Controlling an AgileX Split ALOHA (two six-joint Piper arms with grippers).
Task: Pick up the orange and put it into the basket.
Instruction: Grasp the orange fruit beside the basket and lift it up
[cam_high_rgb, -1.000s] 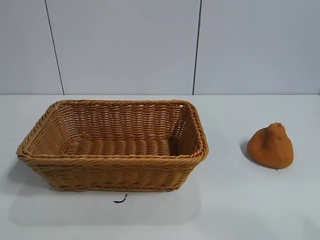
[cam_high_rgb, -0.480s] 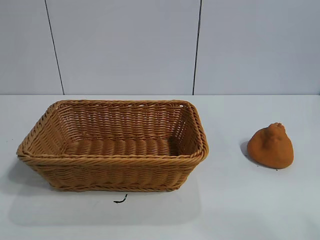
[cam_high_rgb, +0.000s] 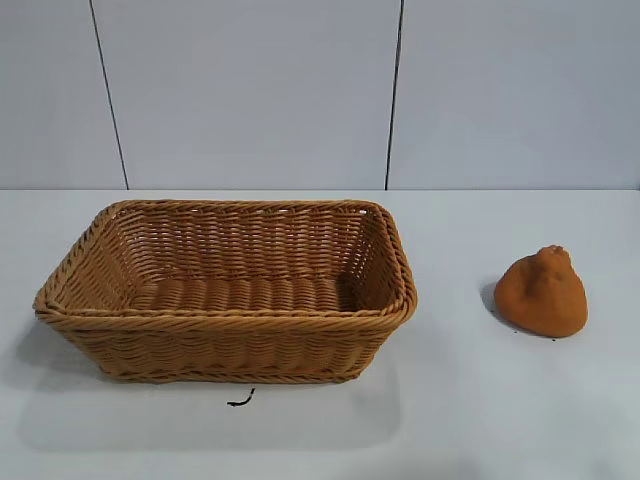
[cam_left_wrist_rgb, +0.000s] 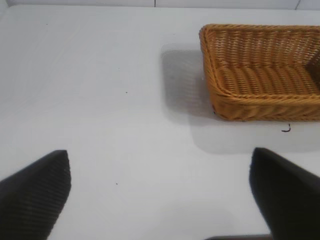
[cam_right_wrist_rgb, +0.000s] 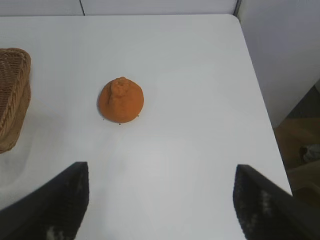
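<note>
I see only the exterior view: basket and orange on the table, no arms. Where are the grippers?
Observer: The right gripper is open above the table, the orange ahead of it, untouched.
Operator: And the left one?
Observer: The left gripper is open too, over bare table, the basket some way ahead.
Operator: Is anything near the orange on the far side?
Observer: The table's edge runs beyond the orange; past it the floor shows.
</note>
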